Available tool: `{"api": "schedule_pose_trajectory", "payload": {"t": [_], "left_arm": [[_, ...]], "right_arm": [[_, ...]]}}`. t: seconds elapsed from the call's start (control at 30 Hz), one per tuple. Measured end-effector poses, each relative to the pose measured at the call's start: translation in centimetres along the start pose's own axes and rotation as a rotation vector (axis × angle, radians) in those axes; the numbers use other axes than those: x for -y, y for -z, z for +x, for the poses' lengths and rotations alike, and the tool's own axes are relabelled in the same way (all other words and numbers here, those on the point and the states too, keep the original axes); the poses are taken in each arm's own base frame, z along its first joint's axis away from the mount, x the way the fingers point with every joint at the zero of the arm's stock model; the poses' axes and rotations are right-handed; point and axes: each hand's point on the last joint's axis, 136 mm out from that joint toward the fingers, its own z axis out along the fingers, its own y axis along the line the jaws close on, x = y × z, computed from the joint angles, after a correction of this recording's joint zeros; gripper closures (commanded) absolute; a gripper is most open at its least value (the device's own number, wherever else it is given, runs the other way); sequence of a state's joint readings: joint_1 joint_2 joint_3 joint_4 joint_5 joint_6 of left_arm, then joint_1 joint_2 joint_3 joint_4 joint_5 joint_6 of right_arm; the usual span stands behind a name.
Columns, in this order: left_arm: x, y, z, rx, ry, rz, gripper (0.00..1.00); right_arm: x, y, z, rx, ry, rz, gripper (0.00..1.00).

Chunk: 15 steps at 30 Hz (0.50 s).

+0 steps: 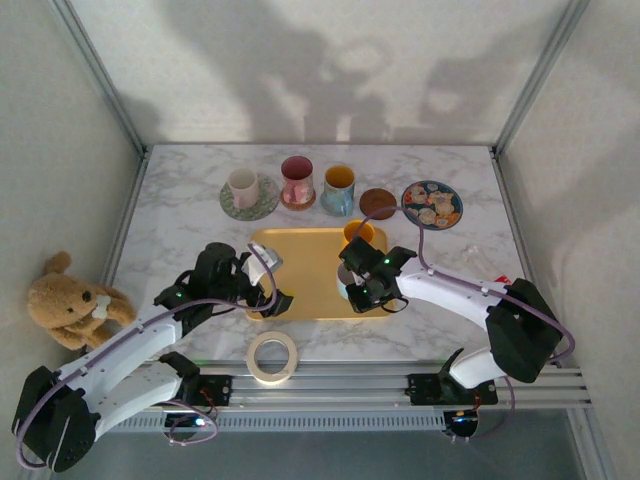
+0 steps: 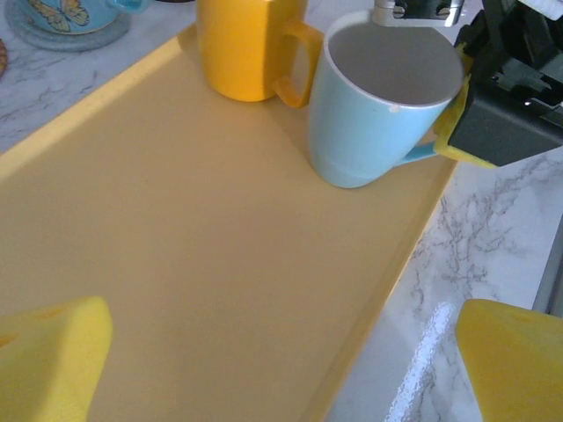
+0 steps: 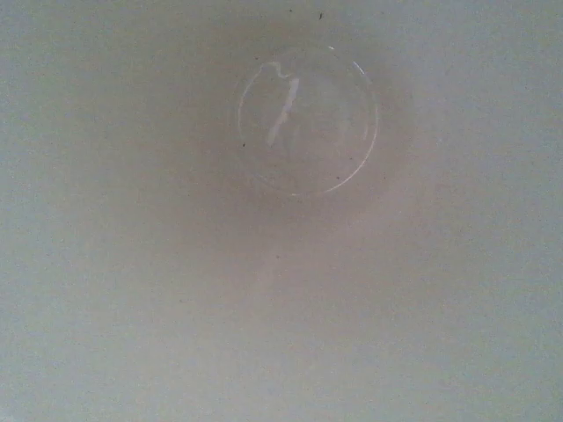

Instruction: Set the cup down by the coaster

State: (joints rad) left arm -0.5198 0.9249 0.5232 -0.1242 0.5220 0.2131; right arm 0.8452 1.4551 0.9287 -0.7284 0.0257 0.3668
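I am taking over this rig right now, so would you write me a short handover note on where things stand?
Left pincer: open, hovering over the near part of the yellow tray, holding nothing.
Right pincer: at the rim of the light blue cup by its handle, one pad against the outer wall. Whether the grip has closed cannot be told.
Cup: on the tray, next to the yellow mug.
Coaster: the brown coaster lies bare on the table beyond the tray and is probably the target.
Done: the reach to the cup.
Left: secure the grip, lift, set the cup beside the coaster, release.
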Motion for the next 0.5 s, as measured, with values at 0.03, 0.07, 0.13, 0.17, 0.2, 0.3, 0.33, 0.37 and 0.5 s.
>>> {"api": "schedule_pose_trajectory", "payload": {"t": [0.03, 0.07, 0.13, 0.17, 0.2, 0.3, 0.33, 0.37, 0.5], "left_arm": [[-0.1, 0.0, 0.0, 0.001, 0.0, -0.004, 0.0], [-0.2, 0.0, 0.0, 0.001, 0.001, -0.01, 0.0], [-0.3, 0.0, -0.1, 0.002, 0.001, -0.02, 0.0], [-0.3, 0.0, -0.2, 0.005, 0.0, -0.022, 0.0], [-0.4, 0.0, -0.2, 0.008, 0.0, -0.024, 0.0], [-0.6, 0.0, -0.5, 0.014, -0.002, -0.037, 0.0], [-0.7, 0.1, -0.7, 0.019, -0.004, -0.041, 0.0], [-0.7, 0.1, -0.8, 0.023, -0.005, -0.046, 0.0], [-1.0, 0.2, -1.4, 0.04, -0.01, -0.062, 0.0]], "right_arm": [[0.0, 0.0, 0.0, 0.0, 0.001, 0.0, 0.78], [0.0, 0.0, 0.0, 0.0, 0.002, 0.0, 0.8], [0.1, 0.0, -0.1, 0.004, 0.005, 0.006, 0.84], [0.1, 0.1, -0.1, 0.008, 0.005, 0.006, 0.84], [0.1, 0.2, -0.2, 0.012, 0.007, 0.008, 0.85], [0.2, 0.2, -0.2, 0.01, 0.009, 0.013, 0.93], [0.3, 0.3, -0.1, 0.006, 0.011, 0.015, 0.98], [0.3, 0.4, 0.0, -0.001, 0.013, 0.018, 1.0], [0.6, 1.2, 0.2, -0.017, 0.023, 0.036, 1.0]]}}
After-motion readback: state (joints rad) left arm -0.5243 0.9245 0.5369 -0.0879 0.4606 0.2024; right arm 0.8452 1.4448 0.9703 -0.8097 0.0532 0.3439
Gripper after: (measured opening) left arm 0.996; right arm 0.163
